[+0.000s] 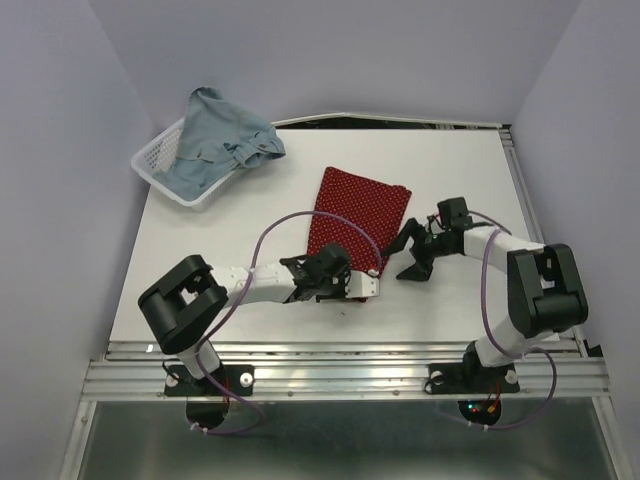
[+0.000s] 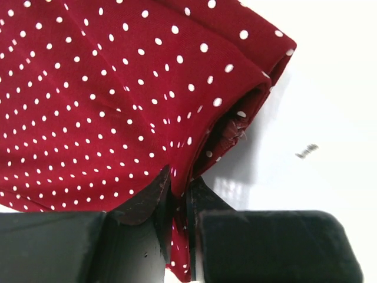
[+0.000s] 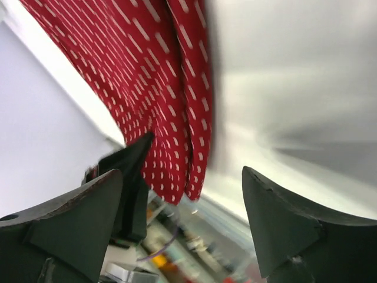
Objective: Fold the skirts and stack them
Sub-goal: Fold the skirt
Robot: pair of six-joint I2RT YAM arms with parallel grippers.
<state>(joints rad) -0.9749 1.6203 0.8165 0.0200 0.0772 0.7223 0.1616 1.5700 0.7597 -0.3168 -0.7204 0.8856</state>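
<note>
The dark red skirt with white dots lies folded on the white table, right of centre. My left gripper is at its near edge, and in the left wrist view the jaws are shut on a fold of the red skirt. My right gripper hovers just off the skirt's right edge, open with nothing between its fingers. In the blurred right wrist view the red skirt sits beyond the gripper. The light blue denim skirt is heaped in the basket at the back left.
The white mesh basket stands at the table's back left corner. Purple walls close in both sides and the back. The table's metal front rail runs along the near edge by the arm bases.
</note>
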